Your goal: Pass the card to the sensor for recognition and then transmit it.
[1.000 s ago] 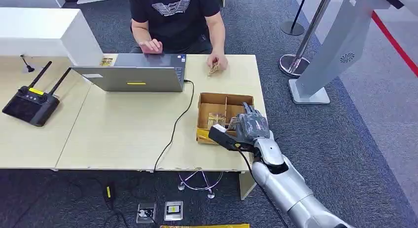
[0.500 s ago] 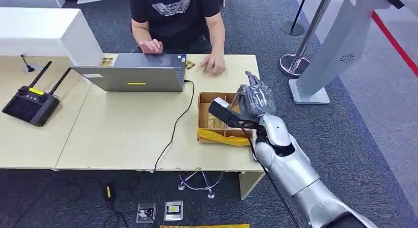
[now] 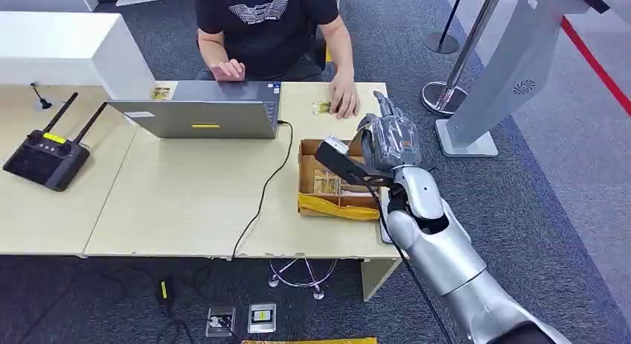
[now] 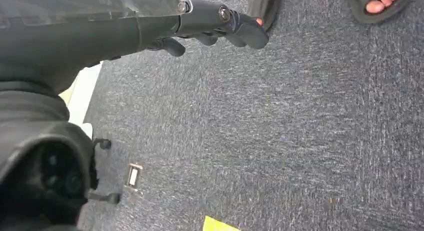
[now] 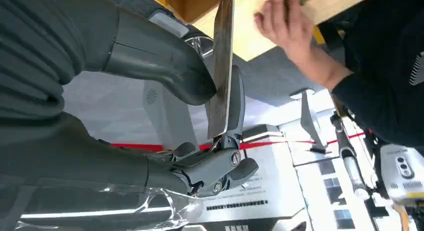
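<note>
One card [image 5: 222, 56] — thin, brown, edge-on | pinched by right hand [image 3: 387, 141] fingers [image 5: 165, 66]

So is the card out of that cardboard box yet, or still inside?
Out. The right hand pinches the card between thumb and finger, raised above the cardboard box, where other cards remain.

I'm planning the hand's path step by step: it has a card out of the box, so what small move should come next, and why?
Probably carry the card on toward the sensor. The right hand pinches it between thumb and finger, lifted above the cardboard box, so the pickup looks done.
</note>
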Robot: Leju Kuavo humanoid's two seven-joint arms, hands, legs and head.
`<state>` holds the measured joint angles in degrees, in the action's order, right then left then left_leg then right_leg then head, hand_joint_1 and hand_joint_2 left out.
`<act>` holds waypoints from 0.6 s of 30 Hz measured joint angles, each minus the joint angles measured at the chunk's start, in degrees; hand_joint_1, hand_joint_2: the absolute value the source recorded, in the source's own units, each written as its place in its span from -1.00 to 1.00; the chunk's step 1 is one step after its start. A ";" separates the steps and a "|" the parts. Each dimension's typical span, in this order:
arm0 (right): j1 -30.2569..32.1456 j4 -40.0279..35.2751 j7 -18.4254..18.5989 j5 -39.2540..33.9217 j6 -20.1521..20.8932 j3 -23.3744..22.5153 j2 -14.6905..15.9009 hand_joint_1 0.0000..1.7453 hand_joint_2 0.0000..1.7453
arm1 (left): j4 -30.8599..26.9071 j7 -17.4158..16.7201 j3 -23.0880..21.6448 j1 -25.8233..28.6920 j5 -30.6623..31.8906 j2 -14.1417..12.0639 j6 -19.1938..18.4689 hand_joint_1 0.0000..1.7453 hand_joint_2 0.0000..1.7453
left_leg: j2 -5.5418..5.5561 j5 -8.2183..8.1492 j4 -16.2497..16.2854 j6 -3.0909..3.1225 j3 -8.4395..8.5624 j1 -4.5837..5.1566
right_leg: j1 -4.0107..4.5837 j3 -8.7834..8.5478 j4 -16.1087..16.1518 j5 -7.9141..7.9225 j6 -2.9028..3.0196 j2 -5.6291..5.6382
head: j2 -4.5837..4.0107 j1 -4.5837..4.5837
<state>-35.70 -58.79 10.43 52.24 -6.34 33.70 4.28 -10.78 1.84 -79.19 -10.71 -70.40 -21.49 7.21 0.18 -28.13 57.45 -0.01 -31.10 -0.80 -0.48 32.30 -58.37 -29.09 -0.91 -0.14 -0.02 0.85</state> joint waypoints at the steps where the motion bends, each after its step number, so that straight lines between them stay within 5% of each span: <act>1: -0.07 0.15 -0.33 -0.02 -0.85 0.00 -0.09 1.00 1.00 | 0.00 0.02 -0.06 0.00 0.04 0.02 0.06 -1.00 -1.00 | 0.00 0.00 0.00 0.00 0.00 0.00 | 0.00 0.00 0.00 0.00 0.00 0.00 | 0.00 -0.02; 18: -5.59 10.16 -2.82 -0.09 -4.98 0.00 -4.87 1.00 1.00 | 0.00 0.94 -0.50 -0.03 0.61 0.59 0.57 -1.00 -1.00 | 0.00 0.00 0.00 0.00 -0.02 0.00 | 0.00 0.01 -0.01 0.00 0.00 -0.01 | 0.00 -0.02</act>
<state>-41.29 -48.63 7.61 52.15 -11.32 33.70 -0.59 -10.78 2.78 -79.69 -10.74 -69.79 -20.90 7.78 0.18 -28.13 57.44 -0.01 -31.12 -0.80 -0.47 32.31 -58.37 -29.09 -0.91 -0.15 -0.02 0.83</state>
